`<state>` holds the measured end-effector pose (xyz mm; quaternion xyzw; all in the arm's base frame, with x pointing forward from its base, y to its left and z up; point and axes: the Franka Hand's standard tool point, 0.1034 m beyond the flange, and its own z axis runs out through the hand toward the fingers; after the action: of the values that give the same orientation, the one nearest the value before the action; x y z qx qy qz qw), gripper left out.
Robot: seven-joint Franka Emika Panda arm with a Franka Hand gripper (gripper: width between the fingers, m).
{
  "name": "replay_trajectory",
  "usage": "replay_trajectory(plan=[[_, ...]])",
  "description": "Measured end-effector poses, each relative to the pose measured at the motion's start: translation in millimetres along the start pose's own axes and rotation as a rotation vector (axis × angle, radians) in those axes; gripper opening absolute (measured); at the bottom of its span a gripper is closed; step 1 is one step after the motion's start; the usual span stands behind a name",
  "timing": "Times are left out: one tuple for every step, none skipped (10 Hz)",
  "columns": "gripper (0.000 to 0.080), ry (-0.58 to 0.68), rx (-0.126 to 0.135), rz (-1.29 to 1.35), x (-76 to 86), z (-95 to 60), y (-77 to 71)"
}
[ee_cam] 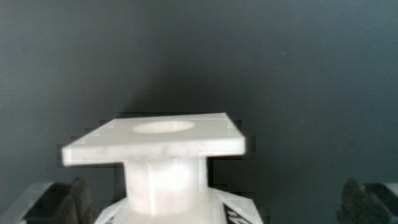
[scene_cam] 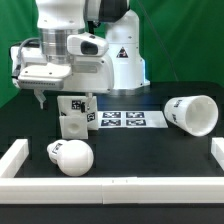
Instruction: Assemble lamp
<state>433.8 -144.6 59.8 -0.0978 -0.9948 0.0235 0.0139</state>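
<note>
The blocky white lamp base (scene_cam: 72, 116) lies on its side on the black table, with tags on its sides. In the wrist view its flat top with a round hole (ee_cam: 160, 140) joins a thick stem. My gripper (scene_cam: 55, 97) hangs just above and behind the base. It is open, with the dark fingers (ee_cam: 50, 202) wide apart on either side of the stem, not touching it. The round bulb (scene_cam: 72, 157) lies near the front at the exterior view's left. The cup-shaped shade (scene_cam: 192, 113) lies on its side at the exterior view's right.
The marker board (scene_cam: 128, 120) lies flat just right of the base. A low white rail (scene_cam: 14, 160) borders the table at the left, front and right. The arm's white pedestal (scene_cam: 122, 60) stands at the back before a green backdrop.
</note>
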Motion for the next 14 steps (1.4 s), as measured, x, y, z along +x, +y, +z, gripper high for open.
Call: replay_trajectory(plan=[[0.0698, -0.006, 0.002, 0.114, -5.6, -4.6, 3.2], [0.0698, -0.024, 0.006, 0.249, -16.9, -14.3, 8.5], [0.0698, -0.027, 0.005, 0.354, -19.9, -16.7, 12.8], [0.0698, -0.032, 0.011, 0.447, -28.9, -24.7, 15.2], [0.0698, -0.054, 0.010, 0.515, -42.6, -35.7, 18.4], [0.0698, -0.073, 0.001, 0.660, -53.6, -43.4, 24.0], [0.0698, -0.094, -0.022, 0.820, -59.2, -44.8, 32.4], [0.0698, -0.100, -0.041, 0.921, -59.0, -41.7, 39.8], [0.0698, -0.094, -0.040, 0.945, -57.6, -41.2, 37.7], [0.0698, -0.092, -0.044, 1.028, -57.6, -41.1, 38.0], [0.0698, -0.091, -0.048, 1.103, -57.5, -40.9, 38.7], [0.0698, -0.089, -0.051, 1.166, -57.5, -40.9, 38.7], [0.0698, -0.089, -0.059, 1.247, -58.2, -42.1, 38.9], [0.0698, -0.096, -0.080, 1.404, -61.6, -47.8, 38.4]])
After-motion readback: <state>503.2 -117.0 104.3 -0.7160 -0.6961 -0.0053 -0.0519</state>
